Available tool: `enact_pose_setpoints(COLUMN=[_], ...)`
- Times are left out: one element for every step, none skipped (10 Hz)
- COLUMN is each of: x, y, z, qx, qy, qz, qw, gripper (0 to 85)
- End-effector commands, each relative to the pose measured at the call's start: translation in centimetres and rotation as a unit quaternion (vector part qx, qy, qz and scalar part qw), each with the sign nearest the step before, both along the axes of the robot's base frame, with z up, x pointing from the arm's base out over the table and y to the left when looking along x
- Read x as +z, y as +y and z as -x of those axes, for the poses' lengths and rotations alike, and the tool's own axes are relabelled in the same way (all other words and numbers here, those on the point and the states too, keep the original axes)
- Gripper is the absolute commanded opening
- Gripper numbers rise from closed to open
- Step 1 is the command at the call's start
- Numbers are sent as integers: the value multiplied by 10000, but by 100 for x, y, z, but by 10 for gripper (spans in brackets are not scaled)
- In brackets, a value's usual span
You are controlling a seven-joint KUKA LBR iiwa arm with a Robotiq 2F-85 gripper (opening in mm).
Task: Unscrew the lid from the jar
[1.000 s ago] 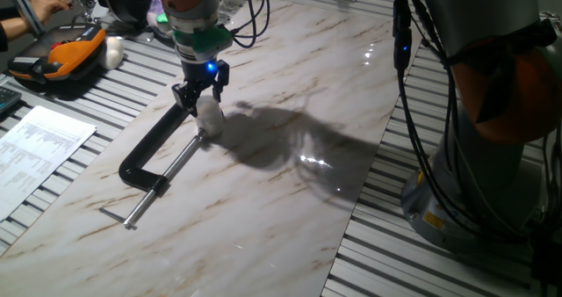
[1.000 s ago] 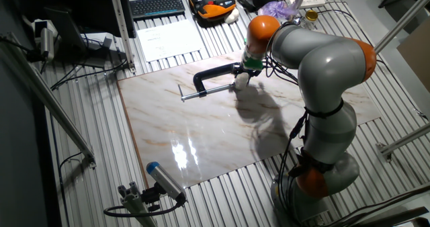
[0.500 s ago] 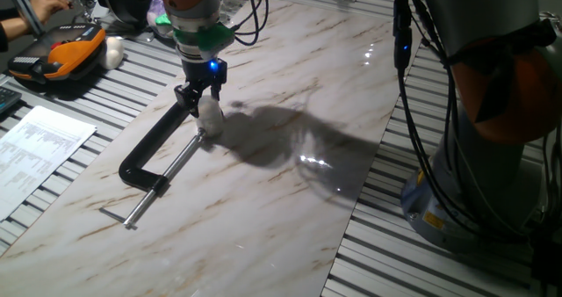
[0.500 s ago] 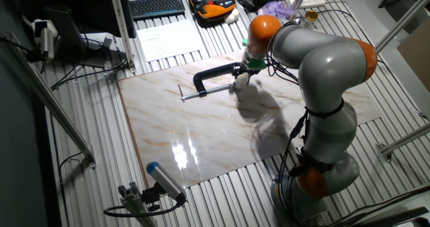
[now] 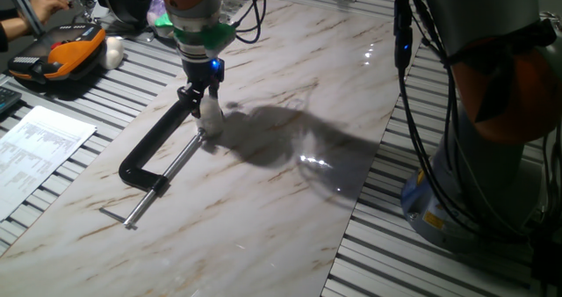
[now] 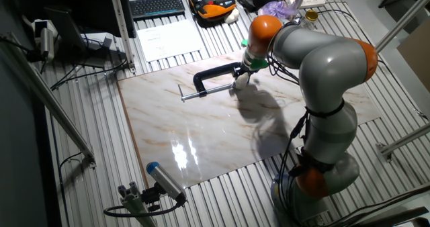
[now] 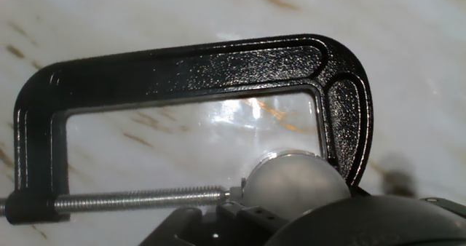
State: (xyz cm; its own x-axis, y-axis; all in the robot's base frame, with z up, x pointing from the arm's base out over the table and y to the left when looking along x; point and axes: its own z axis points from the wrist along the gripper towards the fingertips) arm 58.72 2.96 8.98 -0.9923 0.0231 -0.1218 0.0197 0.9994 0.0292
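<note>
White plastic, small and slick: the jar (image 5: 210, 121) stands on the marble tabletop (image 5: 290, 191), held in the mouth of the black C-clamp (image 7: 196, 64), between the screw tip and the fixed end of the frame. The lid (image 7: 293, 182) shows in the hand view as a pale round cap just ahead of the gripper body. The gripper (image 5: 204, 99) is down over the top of the jar, fingers part open on either side of the cap; actual contact is hidden in every view (the hand camera's own housing blocks the fingertips), so I cannot tell for certain that it has a grip.

Risks, as judged from here:
- Slip. A low, smooth cap gives the fingers little height to bite; if the squeeze is light, the wrist may rotate and the lid stay put.
- Jar turning with the lid. The clamp only pinches a round, soft-walled body; torque could spin it in the clamp mouth, so nothing loosens.
- Clamp shifting. It lies loose on polished marble and could slide or pivot under twist.
- Off-centre grasp, which would tilt the cap and bind the thread.
</note>
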Motion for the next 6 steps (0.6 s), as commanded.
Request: enact_pose_setpoints(x=[0, -1, -5, -7, -9, -10], y=[-1, 0, 1, 1, 2, 3], z=[-1, -1, -2, -2, -2, -1], qx=[94, 224, 334, 434, 567, 744], qy=[-34, -61, -79, -97, -130, -179], qz=[17, 16, 1, -8, -25, -37], qw=[9999, 9997, 9994, 9990, 9983, 9971], gripper=[340, 340, 340, 340, 340, 340])
